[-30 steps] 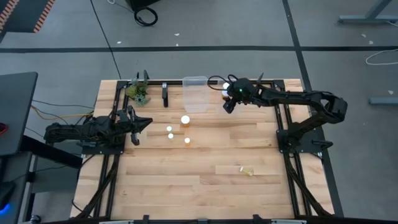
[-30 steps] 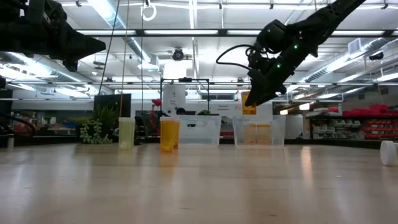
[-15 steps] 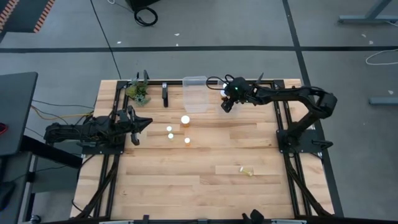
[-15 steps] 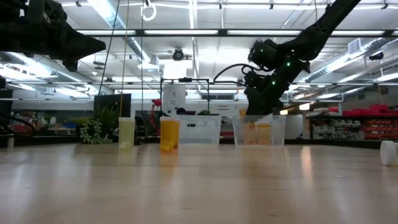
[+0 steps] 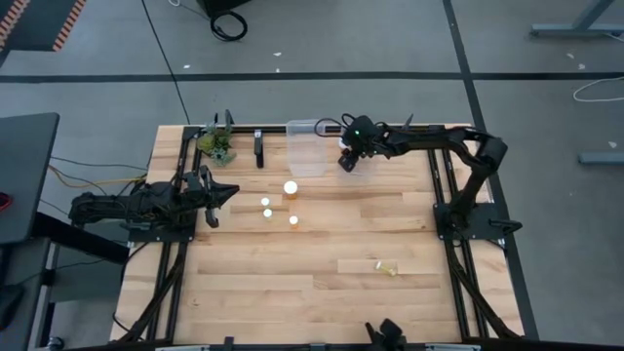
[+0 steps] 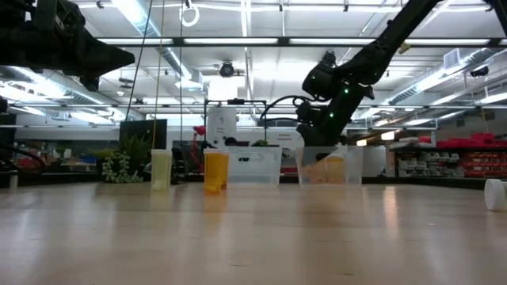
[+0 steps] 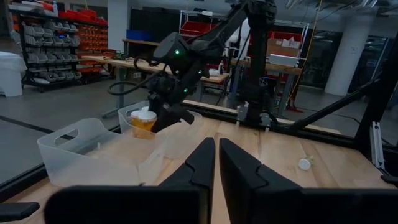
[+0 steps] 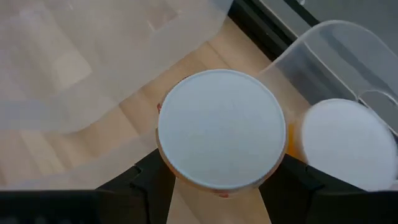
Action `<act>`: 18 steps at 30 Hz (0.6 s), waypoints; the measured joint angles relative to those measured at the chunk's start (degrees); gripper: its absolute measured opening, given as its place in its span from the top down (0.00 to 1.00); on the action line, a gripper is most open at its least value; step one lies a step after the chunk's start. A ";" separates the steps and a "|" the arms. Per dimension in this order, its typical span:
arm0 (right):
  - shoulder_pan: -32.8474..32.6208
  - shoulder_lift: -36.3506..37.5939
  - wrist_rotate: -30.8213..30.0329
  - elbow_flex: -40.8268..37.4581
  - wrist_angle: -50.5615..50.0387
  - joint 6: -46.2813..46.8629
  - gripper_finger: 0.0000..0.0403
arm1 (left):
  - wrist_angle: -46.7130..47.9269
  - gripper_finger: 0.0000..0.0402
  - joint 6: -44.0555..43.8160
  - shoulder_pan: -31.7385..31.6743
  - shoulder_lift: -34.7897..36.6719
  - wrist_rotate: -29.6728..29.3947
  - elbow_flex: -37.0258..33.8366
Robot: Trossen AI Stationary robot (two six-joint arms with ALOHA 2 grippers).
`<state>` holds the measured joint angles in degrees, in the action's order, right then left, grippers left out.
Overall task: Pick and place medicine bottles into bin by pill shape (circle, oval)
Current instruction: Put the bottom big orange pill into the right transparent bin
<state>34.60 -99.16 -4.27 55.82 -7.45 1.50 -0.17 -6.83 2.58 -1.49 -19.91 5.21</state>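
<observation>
My right gripper (image 5: 347, 161) hangs over the far middle of the table, shut on an amber medicine bottle with a white cap (image 8: 221, 127). Beside it, another white-capped bottle (image 8: 345, 143) stands in a clear bin (image 8: 323, 43). A second clear bin (image 5: 305, 146) stands just to the left. Several bottles (image 5: 290, 187) (image 5: 264, 202) (image 5: 293, 220) stand upright on the table's middle. One more (image 5: 388, 267) lies on its side toward the near right. My left gripper (image 5: 216, 195) waits shut at the table's left edge. My right gripper pinches the bottle's amber body (image 8: 163, 155) just under the cap, one finger (image 8: 146, 177) on each side. The fingers slant down from the table's right. The bottle (image 7: 143, 121) stays upright, cap up, being lowered into the right-hand clear bin.
A green plant sprig (image 5: 215, 144) and a dark upright post (image 5: 258, 148) stand along the far edge, left of the bins. Bare wood stretches across the near half of the table (image 5: 292, 292).
My right gripper has gone down and toward the table's left edge with the bottle, tipping a little more downward, and now hangs low in the right-hand clear bin. The bottle has stayed upright in the hold.
</observation>
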 joint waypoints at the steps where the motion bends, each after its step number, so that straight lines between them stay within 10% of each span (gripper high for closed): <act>1: -0.24 -0.37 -0.13 0.46 -0.35 0.02 0.48 | 0.01 0.93 0.00 0.01 -0.01 0.00 0.00; 18: -2.91 1.25 -7.12 0.51 -4.69 6.71 0.48 | 0.01 0.93 0.00 0.01 -0.01 -0.01 0.01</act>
<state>31.68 -97.91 -11.39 56.34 -12.14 8.21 -0.17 -6.83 2.59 -1.50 -19.92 5.21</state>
